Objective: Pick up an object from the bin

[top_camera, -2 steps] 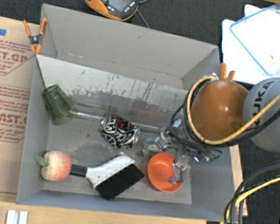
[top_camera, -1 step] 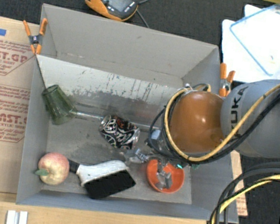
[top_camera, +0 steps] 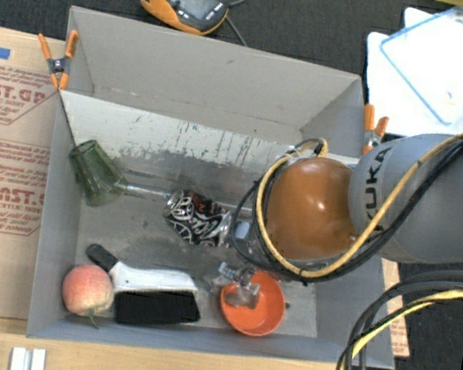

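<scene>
My gripper (top_camera: 238, 289) is low in the bin's front right part, at the left rim of a small orange bowl (top_camera: 266, 314) that stands on the floor there. Its tip overlaps the bowl's rim and inner left side, and I cannot make out whether it touches. Just behind and to the left lies a crumpled black-and-white patterned thing (top_camera: 197, 219). A brush (top_camera: 152, 293) with a white handle and black bristles lies left of the bowl along the front wall.
A pink-red peach or apple (top_camera: 87, 289) rests in the front left corner against the brush's handle end. A green stemmed glass (top_camera: 96, 171) lies on its side at the left, its stem pointing right. The arm's orange dome and cables hang over the bin's right side.
</scene>
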`<state>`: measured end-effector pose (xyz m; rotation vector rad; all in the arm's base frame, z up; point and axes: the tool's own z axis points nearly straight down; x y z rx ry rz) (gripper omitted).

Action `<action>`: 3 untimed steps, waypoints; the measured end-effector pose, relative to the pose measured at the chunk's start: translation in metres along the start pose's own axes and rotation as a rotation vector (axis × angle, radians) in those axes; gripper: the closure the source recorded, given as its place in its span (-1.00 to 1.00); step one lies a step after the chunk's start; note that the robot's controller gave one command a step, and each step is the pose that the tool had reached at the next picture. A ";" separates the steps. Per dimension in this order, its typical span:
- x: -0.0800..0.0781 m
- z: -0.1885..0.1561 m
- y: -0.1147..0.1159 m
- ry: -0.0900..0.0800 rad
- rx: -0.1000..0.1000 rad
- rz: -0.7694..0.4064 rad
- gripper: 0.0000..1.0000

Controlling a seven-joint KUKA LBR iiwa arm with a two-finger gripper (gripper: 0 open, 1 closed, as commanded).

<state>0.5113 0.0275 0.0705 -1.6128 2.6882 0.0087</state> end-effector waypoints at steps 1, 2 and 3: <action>0.000 0.000 0.000 0.000 0.000 0.000 1.00; 0.007 0.000 -0.009 -0.003 0.001 -0.065 1.00; 0.000 -0.118 0.005 0.000 -0.005 -0.043 1.00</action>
